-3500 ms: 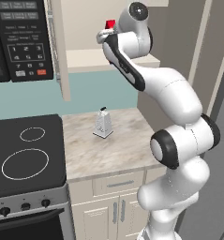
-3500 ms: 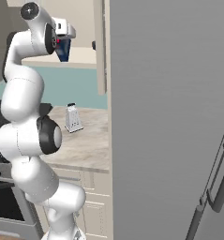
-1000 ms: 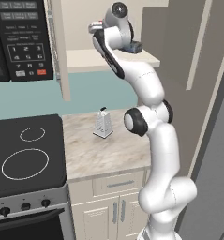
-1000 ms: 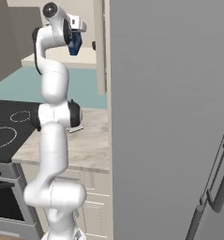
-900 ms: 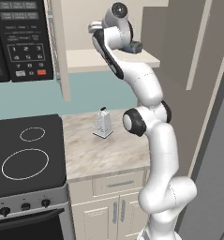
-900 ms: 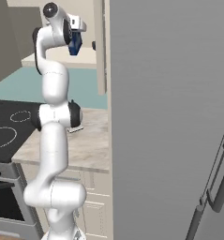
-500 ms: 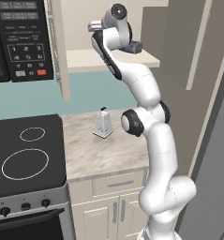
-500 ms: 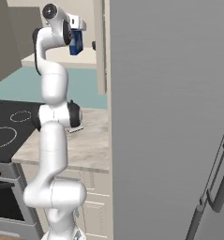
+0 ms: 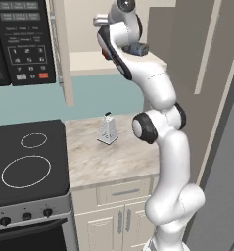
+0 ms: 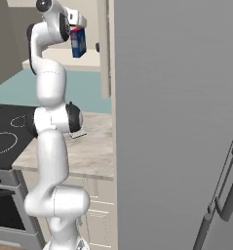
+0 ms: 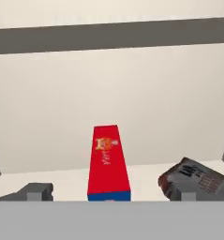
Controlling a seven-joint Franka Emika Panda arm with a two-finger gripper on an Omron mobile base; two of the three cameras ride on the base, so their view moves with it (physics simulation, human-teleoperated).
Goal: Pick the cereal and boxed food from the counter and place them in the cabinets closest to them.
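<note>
Since the earlier frames my arm has straightened and reached up into the wall cabinet, the red patch that showed by my hand is much smaller in the left base view, and my jaws have spread off the box.

My gripper [image 11: 108, 197] stands released, fingers wide on either side of the small dark blue rectangular box with a red face [image 11: 108, 161], which sits upright between them, at 12 o'clock from my fingertips; I cannot tell whether either finger touches it. In the right base view that box [image 10: 78, 42] shows just under my hand, over the cream shelf [image 10: 91, 59] of the cream-beige wall cabinet [image 9: 89, 61].

The cabinet's inside is plain, smooth and matte, with a flat back wall [image 11: 132, 93] and a dark band across the top. Its panelled door [image 9: 61, 54] hangs open at 9 o'clock from my hand.

Below lies the light beige marbled stone counter [image 9: 123, 162]. A silver four-sided metal grater [image 9: 107, 129] stands upright on it. At 9 o'clock from the grater is the black glass stove top [image 9: 25, 162] with white ring marks, and above that a black microwave [image 9: 20, 41]. A tall flat grey panel [image 10: 176, 122] takes the right side of the right base view.
</note>
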